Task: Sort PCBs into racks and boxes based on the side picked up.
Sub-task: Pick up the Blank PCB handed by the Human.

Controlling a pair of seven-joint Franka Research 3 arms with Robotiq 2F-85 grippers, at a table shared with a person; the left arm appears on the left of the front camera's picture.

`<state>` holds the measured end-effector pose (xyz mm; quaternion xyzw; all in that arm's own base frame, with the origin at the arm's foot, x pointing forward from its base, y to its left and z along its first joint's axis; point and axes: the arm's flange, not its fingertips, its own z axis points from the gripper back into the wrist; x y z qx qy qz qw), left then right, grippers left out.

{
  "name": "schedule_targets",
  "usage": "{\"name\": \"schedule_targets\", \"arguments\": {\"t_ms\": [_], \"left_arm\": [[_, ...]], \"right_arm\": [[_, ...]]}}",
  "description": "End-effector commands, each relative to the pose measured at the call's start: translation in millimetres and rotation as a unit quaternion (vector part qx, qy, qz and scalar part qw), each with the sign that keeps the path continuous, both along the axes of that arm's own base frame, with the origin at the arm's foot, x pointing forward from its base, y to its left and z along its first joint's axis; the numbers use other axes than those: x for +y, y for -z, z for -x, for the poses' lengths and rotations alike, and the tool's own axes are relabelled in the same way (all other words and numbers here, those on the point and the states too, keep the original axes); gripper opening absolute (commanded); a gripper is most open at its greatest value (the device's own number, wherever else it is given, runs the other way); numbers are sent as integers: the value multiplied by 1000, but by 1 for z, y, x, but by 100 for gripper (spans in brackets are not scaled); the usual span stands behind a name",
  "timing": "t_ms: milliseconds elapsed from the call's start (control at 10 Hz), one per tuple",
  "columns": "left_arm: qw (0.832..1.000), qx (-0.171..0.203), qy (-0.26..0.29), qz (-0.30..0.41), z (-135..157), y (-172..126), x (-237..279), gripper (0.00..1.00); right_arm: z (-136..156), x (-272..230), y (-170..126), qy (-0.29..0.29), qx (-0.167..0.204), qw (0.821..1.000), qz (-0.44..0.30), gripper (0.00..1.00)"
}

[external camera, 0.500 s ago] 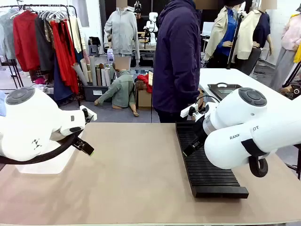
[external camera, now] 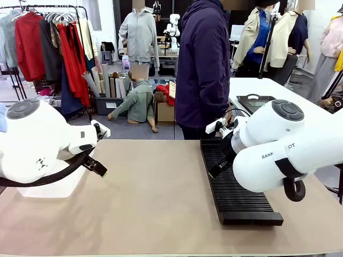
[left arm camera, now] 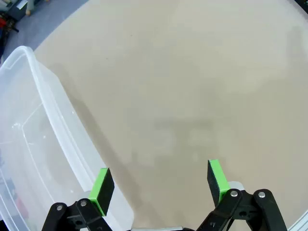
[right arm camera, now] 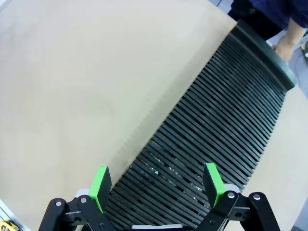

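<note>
both left fingers (left arm camera: 102,190) stand apart, empty, at the rim of a clear smooth plastic tub (left arm camera: 43,144). the right fingers (right arm camera: 211,183), also apart, hover angled over the long black slotted rack (right arm camera: 216,110).

Open tabletop (external camera: 155,187) across the middle, near to far. Blocked right by black rack (external camera: 238,195), left by clear tub (left arm camera: 62,115), far by person (external camera: 202,69).

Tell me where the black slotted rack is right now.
In the front view, the black slotted rack lies on the right side of the table, running toward the person, under the open right pincer.
</note>
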<state>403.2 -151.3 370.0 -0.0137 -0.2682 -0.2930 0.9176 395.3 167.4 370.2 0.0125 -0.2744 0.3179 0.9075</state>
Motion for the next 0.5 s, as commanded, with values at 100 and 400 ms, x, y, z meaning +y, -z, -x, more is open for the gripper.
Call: {"name": "schedule_targets", "arguments": {"t_ms": [100,400], "left_arm": [[1000,0,0,0,0,0,0,100],[1000,0,0,0,0,0,0,100]], "right_arm": [[0,0,0,0,0,1000,0,100],[0,0,0,0,0,1000,0,100]]}}
